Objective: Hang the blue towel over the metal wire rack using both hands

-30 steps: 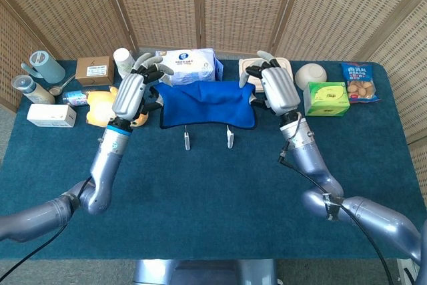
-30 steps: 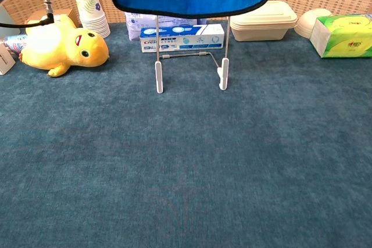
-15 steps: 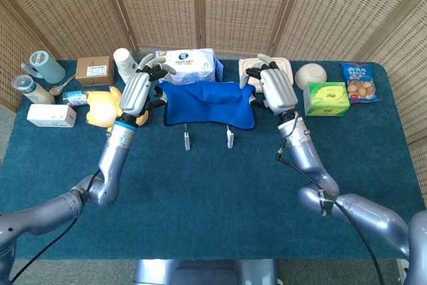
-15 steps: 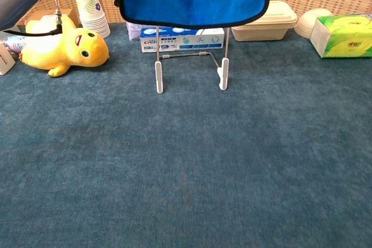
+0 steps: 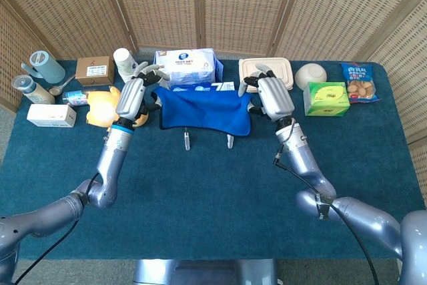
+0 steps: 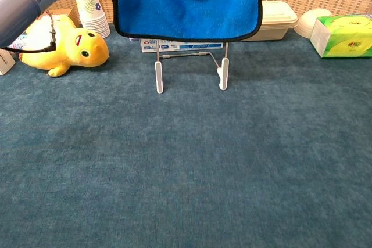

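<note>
The blue towel (image 5: 205,109) (image 6: 187,3) hangs spread out between my two hands above the metal wire rack (image 5: 207,140) (image 6: 190,69). My left hand (image 5: 134,96) grips its left edge and my right hand (image 5: 271,94) grips its right edge. In the chest view the towel's lower hem drapes in front of the rack's two upright wires, hiding their tops. The rack's white feet (image 6: 158,78) stand on the blue tablecloth. Whether the towel rests on the rack's top bar is hidden.
A yellow plush duck (image 5: 102,107) (image 6: 60,46) lies left of the rack. Behind it sit a tissue pack (image 5: 188,66), a toothpaste box (image 6: 183,45), paper cups (image 6: 92,9), a lidded container (image 5: 265,69), a bowl (image 5: 311,74) and a green tissue box (image 5: 326,98).
Both hands have lowered and come slightly nearer me with the towel; its hem now hangs further down over the rack's uprights in the chest view.
</note>
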`<state>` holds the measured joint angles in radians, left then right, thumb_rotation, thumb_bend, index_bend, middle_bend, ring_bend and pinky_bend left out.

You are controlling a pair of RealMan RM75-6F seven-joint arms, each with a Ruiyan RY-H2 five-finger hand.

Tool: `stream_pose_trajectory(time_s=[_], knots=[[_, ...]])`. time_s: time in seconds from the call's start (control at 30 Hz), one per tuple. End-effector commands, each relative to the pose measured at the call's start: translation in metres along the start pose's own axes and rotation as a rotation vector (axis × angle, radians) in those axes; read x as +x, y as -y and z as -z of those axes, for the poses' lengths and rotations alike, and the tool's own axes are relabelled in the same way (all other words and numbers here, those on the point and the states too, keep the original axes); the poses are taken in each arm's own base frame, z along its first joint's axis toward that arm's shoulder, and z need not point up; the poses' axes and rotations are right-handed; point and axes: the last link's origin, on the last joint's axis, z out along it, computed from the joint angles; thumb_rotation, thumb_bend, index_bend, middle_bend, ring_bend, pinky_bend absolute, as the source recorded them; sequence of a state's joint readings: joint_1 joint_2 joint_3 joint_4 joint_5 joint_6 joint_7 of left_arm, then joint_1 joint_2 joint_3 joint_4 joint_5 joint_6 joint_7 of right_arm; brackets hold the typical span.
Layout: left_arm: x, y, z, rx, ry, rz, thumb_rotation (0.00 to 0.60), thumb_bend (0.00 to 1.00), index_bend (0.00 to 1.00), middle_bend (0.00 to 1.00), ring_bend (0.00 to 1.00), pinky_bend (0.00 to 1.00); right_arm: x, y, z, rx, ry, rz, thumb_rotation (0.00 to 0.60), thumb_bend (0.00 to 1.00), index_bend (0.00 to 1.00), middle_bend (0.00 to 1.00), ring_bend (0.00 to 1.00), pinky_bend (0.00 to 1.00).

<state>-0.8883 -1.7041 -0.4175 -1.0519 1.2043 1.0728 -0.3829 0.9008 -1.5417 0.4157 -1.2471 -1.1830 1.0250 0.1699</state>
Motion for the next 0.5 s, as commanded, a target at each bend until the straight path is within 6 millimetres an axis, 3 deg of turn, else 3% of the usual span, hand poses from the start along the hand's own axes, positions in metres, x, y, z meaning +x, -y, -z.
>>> stream_pose_trajectory(time_s=[0.03, 0.5], knots=[[-0.002, 0.004, 0.002, 0.010, 0.003, 0.005, 0.600, 0.64, 0.79, 0.39, 0.20, 0.06, -0.003, -0.002, 0.001, -0.003, 0.007, 0.003, 0.600, 0.47, 0.99, 0.56, 0.35, 0.17], [-0.006, 0.012, 0.005, 0.031, 0.011, 0.017, 0.600, 0.62, 0.79, 0.39, 0.19, 0.04, -0.016, -0.008, 0.005, -0.010, 0.017, 0.005, 0.600, 0.47, 0.99, 0.55, 0.35, 0.17]])
